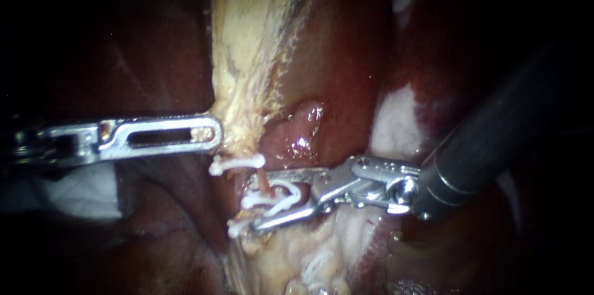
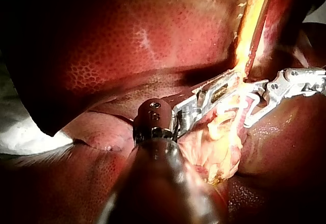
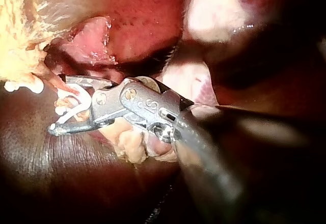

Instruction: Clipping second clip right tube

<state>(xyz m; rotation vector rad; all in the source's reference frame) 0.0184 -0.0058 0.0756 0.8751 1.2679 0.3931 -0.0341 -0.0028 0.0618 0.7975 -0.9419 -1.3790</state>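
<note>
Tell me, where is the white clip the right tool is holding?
In the endoscope view, the white clip sits mid-picture between the right instrument's jaws, just below another clip.

Two instruments: left instrument [image 1: 207,134], right instrument [image 1: 260,201]. Several white clips: one clip [image 1: 275,199] gripped in the right jaws, the others around their tips. One tube [image 1: 264,182], crossing between those jaws.

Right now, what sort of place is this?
Probably a surgical bench setup: bare liver, the left instrument, and the right instrument holding a white clip at a thin tube.
</note>
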